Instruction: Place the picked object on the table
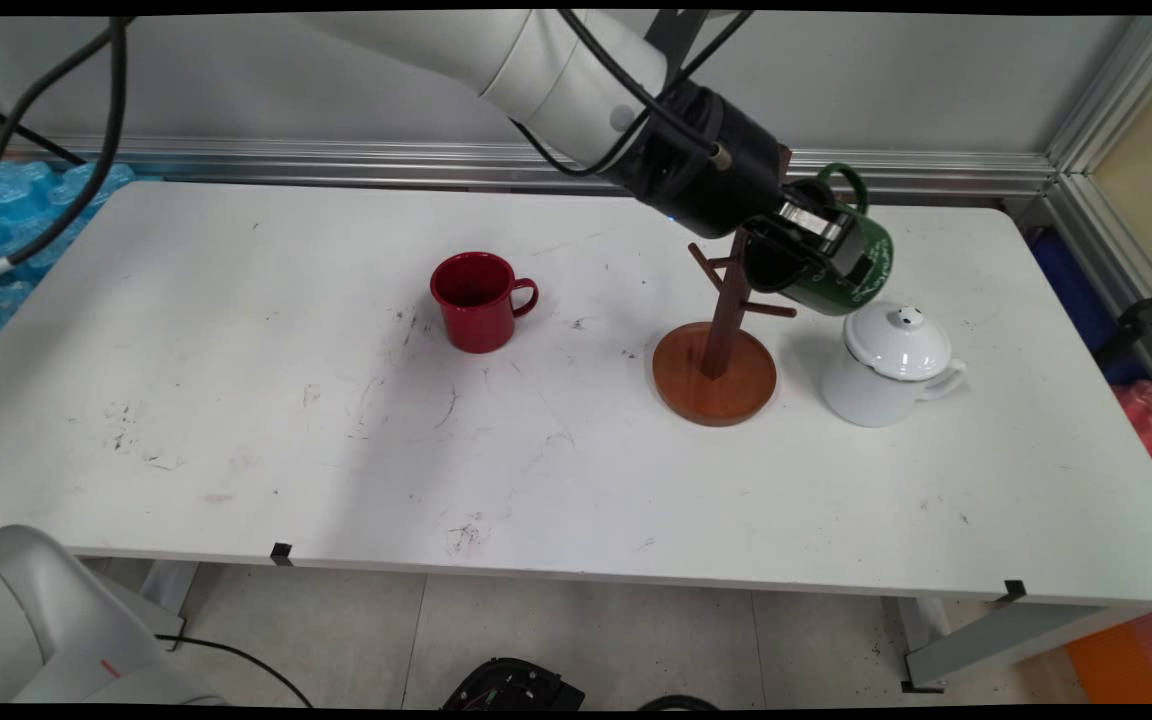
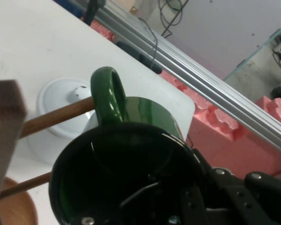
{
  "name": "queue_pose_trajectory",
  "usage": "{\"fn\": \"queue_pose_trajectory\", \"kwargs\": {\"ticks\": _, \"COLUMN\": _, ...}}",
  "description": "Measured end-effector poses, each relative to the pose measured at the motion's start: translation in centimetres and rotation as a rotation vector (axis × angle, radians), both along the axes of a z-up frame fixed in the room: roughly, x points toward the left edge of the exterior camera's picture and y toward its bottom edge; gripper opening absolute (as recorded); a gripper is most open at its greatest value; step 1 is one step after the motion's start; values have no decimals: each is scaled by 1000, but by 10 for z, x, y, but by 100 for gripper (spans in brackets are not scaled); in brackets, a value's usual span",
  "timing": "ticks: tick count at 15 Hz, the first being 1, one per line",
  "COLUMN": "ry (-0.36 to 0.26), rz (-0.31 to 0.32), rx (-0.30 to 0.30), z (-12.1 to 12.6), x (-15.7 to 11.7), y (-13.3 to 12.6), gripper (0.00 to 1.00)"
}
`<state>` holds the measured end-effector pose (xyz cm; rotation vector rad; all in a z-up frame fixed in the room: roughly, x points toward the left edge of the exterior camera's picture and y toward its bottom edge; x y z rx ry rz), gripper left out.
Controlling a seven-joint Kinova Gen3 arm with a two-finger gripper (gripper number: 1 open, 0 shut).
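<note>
My gripper (image 1: 822, 236) is shut on the rim of a dark green mug (image 1: 851, 275), held tilted in the air just right of a wooden mug tree (image 1: 726, 300). In the hand view the green mug (image 2: 145, 112) fills the lower middle, its handle (image 2: 107, 96) uppermost. An upper peg (image 2: 56, 117) of the tree reaches the handle; I cannot tell whether it passes through the loop. A white enamel pot with a lid (image 1: 886, 365) stands on the table directly below the mug. A red mug (image 1: 476, 300) stands upright well to the left.
The mug tree's round base (image 1: 716, 390) rests on the white table (image 1: 236, 400) between the red mug and the white pot. An aluminium rail (image 1: 336, 160) runs along the back edge. Pink foam (image 2: 215, 126) lies beyond the table's right end.
</note>
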<state>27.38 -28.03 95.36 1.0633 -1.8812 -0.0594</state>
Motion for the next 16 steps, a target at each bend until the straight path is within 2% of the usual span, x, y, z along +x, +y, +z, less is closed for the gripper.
{"fn": "queue_pose_trajectory", "kwargs": {"ticks": 5, "ry": 7, "rz": -41, "rx": -11, "z": 6, "x": -6, "y": 5, "gripper": 0}}
{"fn": "queue_pose_trajectory", "kwargs": {"ticks": 9, "ry": -10, "rz": -96, "rx": -16, "z": 14, "x": -1, "y": 18, "gripper": 0}}
{"fn": "queue_pose_trajectory", "kwargs": {"ticks": 13, "ry": -50, "rz": -153, "rx": -31, "z": 25, "x": 17, "y": 33, "gripper": 0}}
{"fn": "queue_pose_trajectory", "kwargs": {"ticks": 16, "ry": -112, "rz": -189, "rx": -52, "z": 34, "x": 43, "y": 41, "gripper": 0}}
